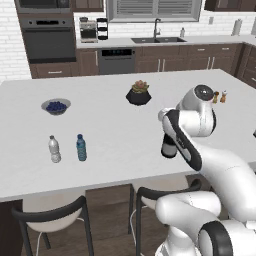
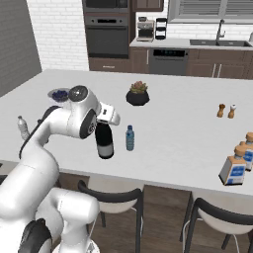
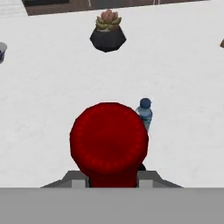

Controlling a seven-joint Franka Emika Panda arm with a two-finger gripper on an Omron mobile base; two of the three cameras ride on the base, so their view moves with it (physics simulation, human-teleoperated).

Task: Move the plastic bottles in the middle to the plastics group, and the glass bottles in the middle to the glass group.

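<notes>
A: What sits nearest the camera in the hand view?

B: The red top of the wine bottle (image 3: 109,142), low in the frame at centre. The pincer (image 3: 111,177) is clamped around its neck, with the fingers mostly hidden beneath that top.

A: And from the base?

B: In the right base view the wine bottle's dark body (image 2: 104,141) stands upright on the white bench (image 2: 178,128), left of centre, under the arm's wrist. Just to its right stands the small pale water bottle (image 2: 130,138), close beside it but apart. In the hand view that same bottle (image 3: 145,113) peeks out past the upper right of the red top.

A: What else is around?

B: At the right edge of the right base view, the squarish bottle (image 2: 233,166) with its tan neck and blue-white label stands near the bench's front edge, and another like it (image 2: 249,146) just behind. In the left base view the clear bottle (image 1: 54,149) and the deeper blue bottle (image 1: 81,147) stand side by side at lower left.

A: Farther back?

B: A bowl of blue fruit (image 1: 56,106) at left, a potted succulent (image 2: 138,94) at centre, and two shakers (image 2: 226,110) at right.
</notes>
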